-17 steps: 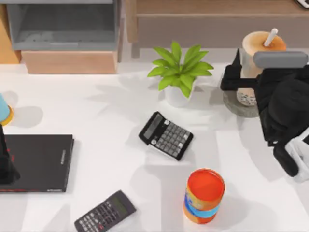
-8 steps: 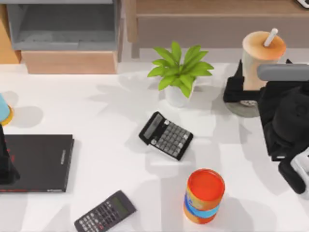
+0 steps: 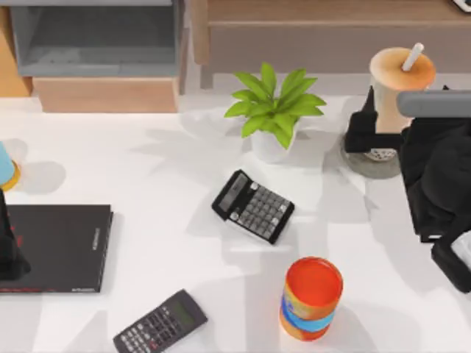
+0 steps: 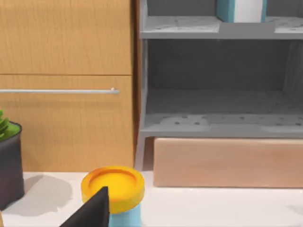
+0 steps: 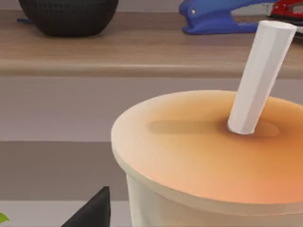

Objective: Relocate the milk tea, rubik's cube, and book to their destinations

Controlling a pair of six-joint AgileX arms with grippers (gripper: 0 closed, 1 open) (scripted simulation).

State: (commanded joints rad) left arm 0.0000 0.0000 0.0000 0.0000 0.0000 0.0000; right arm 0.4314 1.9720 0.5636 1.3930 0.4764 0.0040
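Note:
The milk tea (image 3: 401, 77), a clear cup with a tan lid and white straw, stands on the round grey coaster (image 3: 360, 163) at the back right. My right gripper (image 3: 386, 131) is open around the cup's lower half, one dark finger (image 3: 363, 132) on its left side. From the right wrist, the lid (image 5: 203, 151) sits close below the camera beside a fingertip (image 5: 94, 210). My left gripper (image 3: 9, 257) is parked, open, over the thin black book (image 3: 59, 246) at the left edge. The teal-blue book (image 4: 236, 9) stands on the upper grey shelf. The rubik's cube is out of view.
A potted plant (image 3: 274, 110) stands left of the coaster. Two calculators (image 3: 253, 206) (image 3: 160, 322) and an orange can with a blue band (image 3: 312, 298) lie toward the front. A yellow-lidded blue cylinder (image 4: 112, 189) sits at the left edge. A grey shelf unit (image 3: 96, 44) lines the back.
My right gripper has slid a little toward the right and front along the cup, while the milk tea has stayed in place on the coaster. The left arm has not moved.

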